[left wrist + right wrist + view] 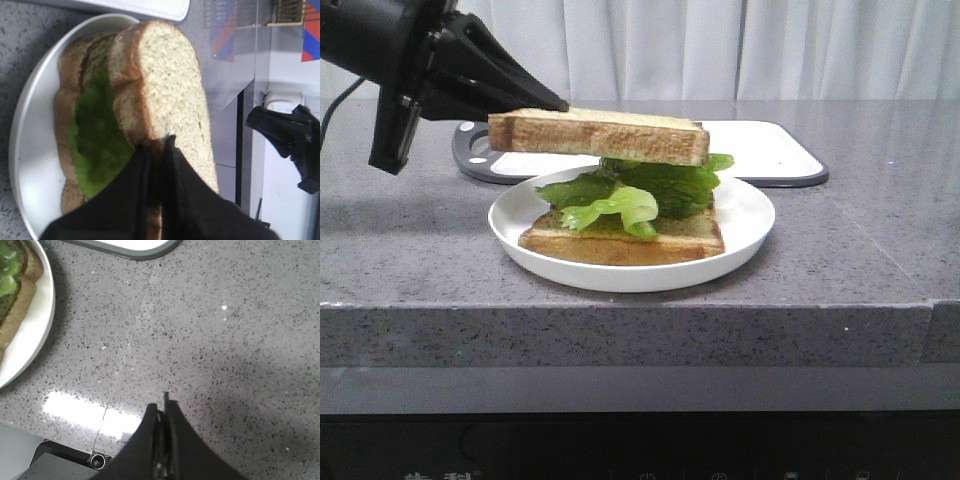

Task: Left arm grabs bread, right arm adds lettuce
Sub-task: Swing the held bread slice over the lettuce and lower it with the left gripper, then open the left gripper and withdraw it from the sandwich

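A white plate (745, 215) holds a bottom slice of bread (620, 243) with ruffled green lettuce (630, 195) on it. My left gripper (545, 103) is shut on the left edge of a second bread slice (605, 135), held level just above the lettuce. In the left wrist view the held bread (165, 85) sits between my fingers (177, 175), above the lettuce (95, 135) and the plate (30, 125). My right gripper (162, 402) is shut and empty over bare counter, to the right of the plate (35, 325). The right arm does not show in the front view.
A white cutting board with a grey rim (770, 150) lies behind the plate. The grey speckled counter (860, 250) ends at a front edge (720, 310). A white curtain hangs at the back.
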Robot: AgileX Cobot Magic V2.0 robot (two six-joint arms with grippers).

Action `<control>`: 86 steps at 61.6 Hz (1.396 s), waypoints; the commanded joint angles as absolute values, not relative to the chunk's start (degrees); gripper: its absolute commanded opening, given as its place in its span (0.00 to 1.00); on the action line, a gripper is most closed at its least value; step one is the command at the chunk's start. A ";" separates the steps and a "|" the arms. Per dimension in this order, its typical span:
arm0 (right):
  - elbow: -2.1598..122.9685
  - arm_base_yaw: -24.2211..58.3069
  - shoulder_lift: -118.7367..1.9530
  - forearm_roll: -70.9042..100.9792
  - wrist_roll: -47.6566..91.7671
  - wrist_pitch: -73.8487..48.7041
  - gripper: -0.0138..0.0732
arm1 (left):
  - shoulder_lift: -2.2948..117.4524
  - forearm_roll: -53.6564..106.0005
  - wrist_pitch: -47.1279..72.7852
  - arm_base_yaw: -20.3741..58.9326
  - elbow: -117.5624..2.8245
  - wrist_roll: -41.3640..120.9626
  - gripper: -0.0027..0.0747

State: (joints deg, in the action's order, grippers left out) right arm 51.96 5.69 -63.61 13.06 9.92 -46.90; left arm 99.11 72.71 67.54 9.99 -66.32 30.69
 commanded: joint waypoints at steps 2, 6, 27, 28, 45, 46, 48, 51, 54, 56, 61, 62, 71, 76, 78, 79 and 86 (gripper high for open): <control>53.42 5.37 -62.19 13.27 10.08 -43.87 0.09 | 97.17 75.13 68.31 11.46 -68.00 31.05 0.01; 53.42 5.37 -62.19 13.27 10.08 -43.85 0.09 | 97.17 74.87 67.39 12.05 -68.00 31.05 0.02; 53.42 5.37 -62.19 13.49 10.08 -43.86 0.09 | 97.17 72.15 67.09 11.93 -68.00 31.05 0.46; 53.42 5.37 -62.19 13.49 10.08 -43.86 0.09 | 97.17 72.05 67.09 11.93 -68.00 31.05 0.48; 53.42 5.37 -62.19 13.55 10.08 -43.86 0.09 | 96.47 71.18 67.21 10.56 -68.00 31.05 0.67; 53.42 5.37 -62.19 13.55 10.08 -43.86 0.09 | 96.43 71.18 67.21 10.24 -68.00 31.05 0.67; 53.42 5.37 -62.19 13.55 10.08 -43.86 0.09 | 95.95 71.05 67.37 9.63 -68.00 31.05 0.67; 53.42 5.37 -62.19 13.55 10.08 -43.91 0.09 | 95.22 70.95 67.64 8.67 -68.00 31.05 0.66; 53.42 5.37 -62.19 13.55 10.08 -43.96 0.09 | 94.29 70.90 67.77 7.48 -68.00 31.05 0.66; 53.42 5.37 -62.19 13.55 10.08 -43.96 0.09 | 93.60 70.90 67.77 6.77 -68.00 31.05 0.65; 53.42 5.37 -62.19 13.55 10.08 -43.96 0.09 | 92.34 70.49 67.77 5.72 -68.00 31.05 0.59; 53.42 5.37 -62.19 13.55 10.08 -43.96 0.09 | 92.11 70.35 67.77 5.57 -68.00 31.05 0.57; 53.42 5.37 -62.19 13.55 10.08 -43.96 0.09 | 90.76 69.73 67.77 4.50 -68.00 31.05 0.27; 53.42 5.37 -62.19 13.55 10.08 -43.96 0.09 | 90.76 69.73 67.77 4.50 -68.00 31.05 0.10; 53.42 5.37 -62.19 13.55 10.08 -43.96 0.09 | 90.76 69.51 67.77 4.50 -68.00 31.23 0.04; 53.42 5.37 -62.19 13.55 10.08 -43.96 0.09 | 90.76 69.50 67.77 4.50 -68.00 31.58 0.01; 53.42 5.37 -62.19 13.55 10.08 -43.96 0.09 | 90.76 69.36 67.77 4.50 -68.00 32.28 0.01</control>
